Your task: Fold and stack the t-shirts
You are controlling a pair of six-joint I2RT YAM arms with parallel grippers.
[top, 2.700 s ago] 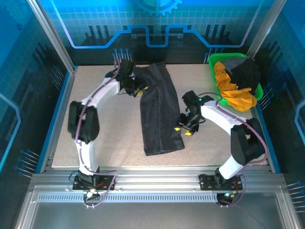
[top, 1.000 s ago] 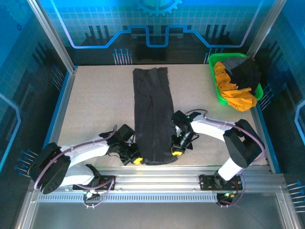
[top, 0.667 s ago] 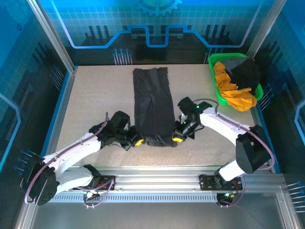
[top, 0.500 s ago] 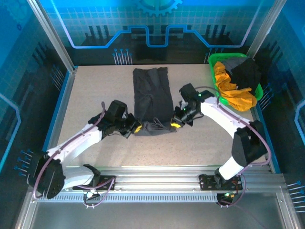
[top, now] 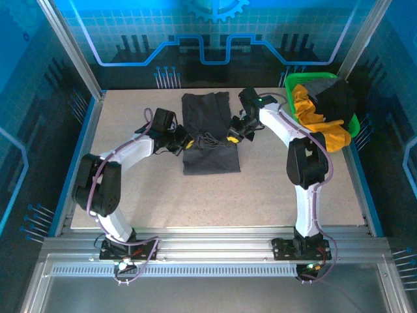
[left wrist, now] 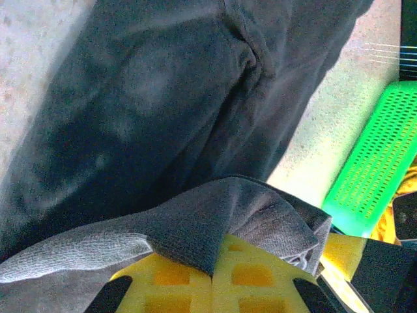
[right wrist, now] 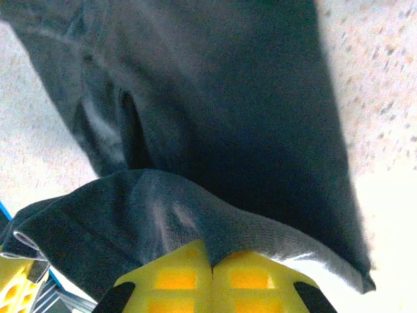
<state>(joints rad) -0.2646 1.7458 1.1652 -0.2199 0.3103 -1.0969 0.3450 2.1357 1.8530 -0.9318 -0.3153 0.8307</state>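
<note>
- Charcoal t-shirt (top: 210, 140) hem was pinched in the left gripper (top: 184, 142), whose yellow pads were closed tight on the cloth.
- Right gripper (top: 232, 137) was likewise clamped on the same hem, at its opposite corner.
- Held edge hung raised between the two grippers, above the shirt's middle, with the cloth doubled beneath it.
- Shirt lay on the table (top: 130, 189), central and toward the far side.
- Green basket (top: 290, 91) stood at the far right corner, holding a mustard shirt (top: 313, 120) and a black garment (top: 335, 98).
</note>
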